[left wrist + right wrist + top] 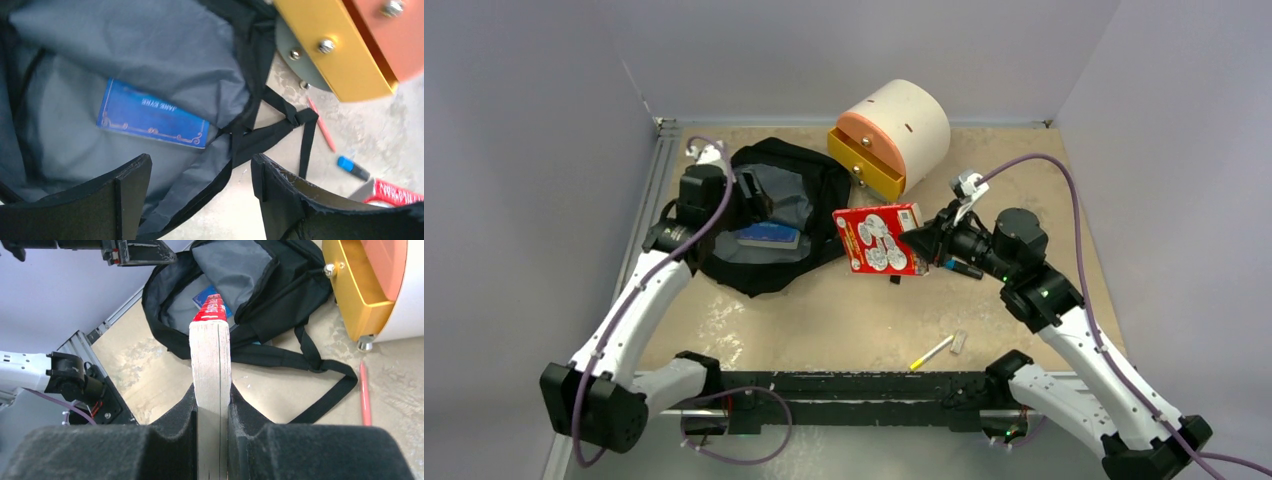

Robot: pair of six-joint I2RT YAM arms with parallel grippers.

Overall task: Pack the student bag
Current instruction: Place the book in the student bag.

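The student bag (819, 190) lies open at the back left and shows its blue-grey lining. A blue book (767, 236) lies inside it. My left gripper (749, 188) is open and empty above the bag's opening. In the left wrist view the bag's black rim (220, 175) runs between the spread fingers (127, 190), with the blue book (152, 120) beyond. My right gripper (921, 240) is shut on a red-covered book (879, 238), held above the table right of the bag. In the right wrist view this book (210, 355) stands edge-on between the pads, pointing at the bag (280, 285).
A cream cylindrical drawer box (904, 120) with its yellow drawer (864, 160) pulled out stands to the right of the bag, toward the back. A pink pencil (320, 125) and a blue-capped marker (352, 167) lie near the straps. A yellow-capped white marker and a small eraser (958, 342) lie near the front edge.
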